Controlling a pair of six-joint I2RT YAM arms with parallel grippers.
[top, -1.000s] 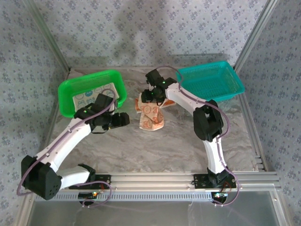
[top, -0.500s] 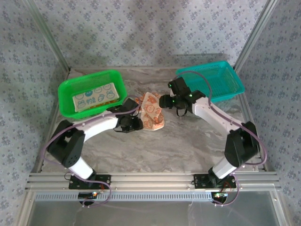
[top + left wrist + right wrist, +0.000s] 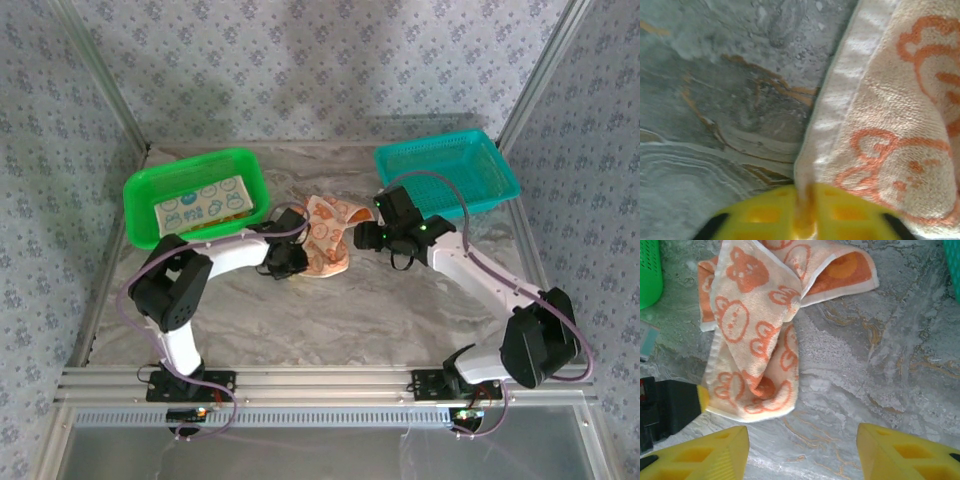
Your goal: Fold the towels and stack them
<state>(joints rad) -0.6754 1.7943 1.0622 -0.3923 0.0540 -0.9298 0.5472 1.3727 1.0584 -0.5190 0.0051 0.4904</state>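
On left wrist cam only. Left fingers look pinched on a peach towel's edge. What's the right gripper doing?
Observer: The right gripper is open over the marble table, next to the peach towel with nothing between its fingers.
Operator: Towel flat?
Observer: No. It lies bunched, with one corner turned over to show an orange underside.
Operator: Any other towels?
Observer: One pale teal towel lies in the green basket at the table's far left.
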